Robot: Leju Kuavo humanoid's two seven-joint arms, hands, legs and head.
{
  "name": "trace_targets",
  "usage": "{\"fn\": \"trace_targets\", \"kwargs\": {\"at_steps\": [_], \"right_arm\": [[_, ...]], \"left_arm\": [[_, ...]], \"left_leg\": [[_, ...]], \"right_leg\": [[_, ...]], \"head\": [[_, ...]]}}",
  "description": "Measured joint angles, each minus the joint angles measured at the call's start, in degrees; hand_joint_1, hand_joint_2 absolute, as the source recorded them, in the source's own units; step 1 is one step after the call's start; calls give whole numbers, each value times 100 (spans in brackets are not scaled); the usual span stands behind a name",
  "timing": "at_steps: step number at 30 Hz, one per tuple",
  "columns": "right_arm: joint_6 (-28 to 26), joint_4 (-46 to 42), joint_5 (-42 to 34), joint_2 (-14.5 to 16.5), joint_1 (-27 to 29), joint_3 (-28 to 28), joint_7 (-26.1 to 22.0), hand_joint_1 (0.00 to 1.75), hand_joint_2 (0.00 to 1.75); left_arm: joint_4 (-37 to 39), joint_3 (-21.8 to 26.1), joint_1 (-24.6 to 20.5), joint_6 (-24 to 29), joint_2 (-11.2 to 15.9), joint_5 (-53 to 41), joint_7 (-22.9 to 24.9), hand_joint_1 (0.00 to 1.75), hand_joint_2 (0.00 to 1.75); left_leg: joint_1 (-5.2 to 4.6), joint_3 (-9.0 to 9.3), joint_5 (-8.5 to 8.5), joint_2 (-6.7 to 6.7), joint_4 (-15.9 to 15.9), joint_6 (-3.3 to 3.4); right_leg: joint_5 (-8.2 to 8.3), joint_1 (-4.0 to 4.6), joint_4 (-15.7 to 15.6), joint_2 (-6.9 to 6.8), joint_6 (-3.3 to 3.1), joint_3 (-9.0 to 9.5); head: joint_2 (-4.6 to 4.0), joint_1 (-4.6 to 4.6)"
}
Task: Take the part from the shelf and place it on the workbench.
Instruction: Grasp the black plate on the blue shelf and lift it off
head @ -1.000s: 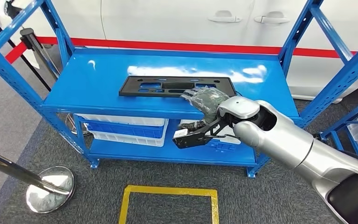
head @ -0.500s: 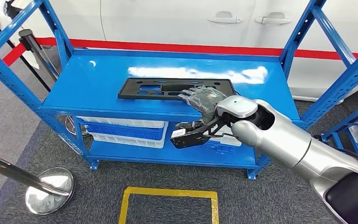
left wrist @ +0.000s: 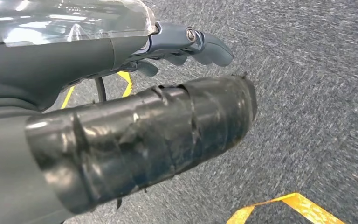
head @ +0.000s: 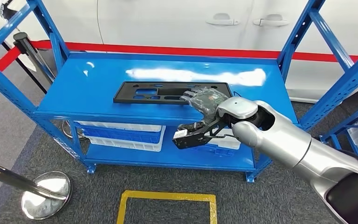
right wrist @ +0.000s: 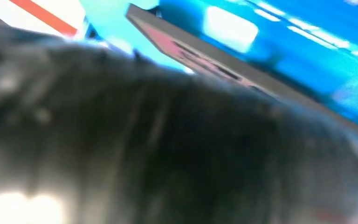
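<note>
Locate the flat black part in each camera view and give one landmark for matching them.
Head view: the black part lies flat at the middle of the blue shelf top, with the right hand on its right end.
Left wrist view: not in it.
Right wrist view: blurred dark slab beyond the hand.
Shared landmark: the blue shelf top.

Part's [head: 168, 93] right end under the right robot hand [head: 204, 100], grip unclear.

part [head: 168, 92] flat on shelf [head: 98, 79] top, bins [head: 121, 133] below, right hand [head: 204, 99] seemingly on part's right end
</note>
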Motion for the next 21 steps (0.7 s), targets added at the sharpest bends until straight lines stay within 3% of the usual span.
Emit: {"fn": "trace_targets", "kwargs": {"at_steps": [2, 4, 7, 8, 9, 10, 12, 13, 15, 18, 19, 21], "right_arm": [[-15, 0, -21, 2, 2, 0, -22, 0, 0], [-55, 0, -74, 3, 5, 0, -39, 0, 0], [-53, 0, -114, 12, 69, 1, -24, 0, 0], [-33, 0, -112, 17, 100, 2, -19, 0, 0], [-20, 0, -111, 22, 122, 3, -18, 0, 0], [-14, 0, -110, 23, 132, 4, -16, 0, 0], [-12, 1, -109, 26, 131, 5, -14, 0, 0], [-11, 1, -108, 31, 127, 5, -13, 0, 0], [-9, 2, -108, 46, 121, 7, -13, 0, 0], [-15, 2, -104, 60, 117, 7, -20, 0, 0], [-19, 3, -101, 66, 110, 7, -25, 0, 0], [-21, 7, -95, 91, 108, 11, -33, 0, 0]], "left_arm": [[-32, -1, 2, -2, -12, -1, 1, 0, 0], [-69, -1, 3, -5, -25, -2, 4, 0, 0], [-130, 0, 1, -23, -44, -3, 15, 0, 0], [-143, 0, 1, -31, -49, -4, 20, 0, 0], [-151, 0, 2, -35, -53, -4, 24, 0, 0], [-157, -1, 5, -39, -57, -4, 28, 0, 0], [-168, -1, 10, -41, -71, -4, 30, 0, 0], [-175, -1, 9, -42, -78, -4, 30, 0, 0], [-186, 0, 6, -46, -92, -4, 30, 0, 0], [-199, 0, -3, -50, -102, -5, 30, 0, 0], [-202, 0, -4, -51, -103, -6, 30, 0, 0], [-204, 0, 0, -51, -105, -6, 30, 0, 0]], "left_leg": [[15, 28, 3, 0, -32, 67], [38, 83, 0, 3, -80, 138], [37, 122, -41, 4, -90, 193], [37, 137, -60, 1, -86, 196], [37, 160, -81, -5, -82, 193], [36, 195, -109, -11, -77, 184], [28, 270, -172, -18, -68, 151], [22, 289, -198, -19, -65, 124], [14, 292, -221, -15, -70, 63], [24, 305, -297, -1, -13, -28], [27, 228, -401, 2, 174, -51], [33, -141, -700, 4, 869, -84]], "right_leg": [[-33, -9, 9, -1, 56, 12], [-210, -27, 311, -3, 114, -116], [-627, -60, 1412, -4, 166, -730], [-627, -71, 1615, -5, 174, -881], [-510, -80, 1601, -6, 176, -928], [-285, -87, 1348, -7, 166, -852], [165, -76, 570, -10, 119, -537], [267, -58, 262, -12, 89, -397], [247, -16, 55, -9, 45, -297], [240, -47, -50, -3, -27, -205], [239, -65, -88, -5, -61, -159], [214, -70, -116, -11, -119, -101]], "head": [[1, 1], [1, 1], [1, 2], [1, 2], [1, 2], [1, 3], [1, 2], [1, 2], [1, -1], [0, -3], [0, -5], [0, -11]]}}
